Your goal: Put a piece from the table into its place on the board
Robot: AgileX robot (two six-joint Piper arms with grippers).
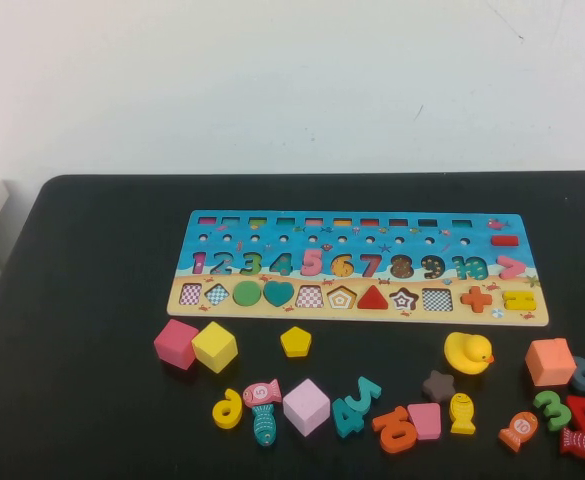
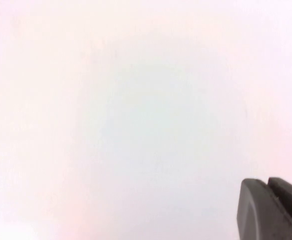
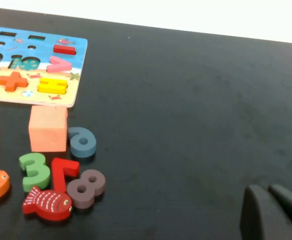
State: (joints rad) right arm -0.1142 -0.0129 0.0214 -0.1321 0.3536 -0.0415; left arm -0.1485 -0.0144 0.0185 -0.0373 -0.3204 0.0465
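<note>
Right end effector (image 3: 273,212) closed, well apart from board (image 3: 36,95); left end effector (image 2: 270,210) closed.

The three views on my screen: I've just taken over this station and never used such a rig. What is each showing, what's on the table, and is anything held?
The wide picture comes from a raised camera on the robot's side, looking down at a black table. On it lies the puzzle board, with loose pieces in front: a yellow pentagon, pink and yellow cubes, a yellow duck, numbers and fish. The other two pictures come from cameras on the arms' wrists. The left gripper shows only as a dark tip against a blank pale surface. The right gripper hovers over bare table, well clear of the orange cube and the board's corner. Neither arm shows in the wide picture, and nothing is held.
</note>
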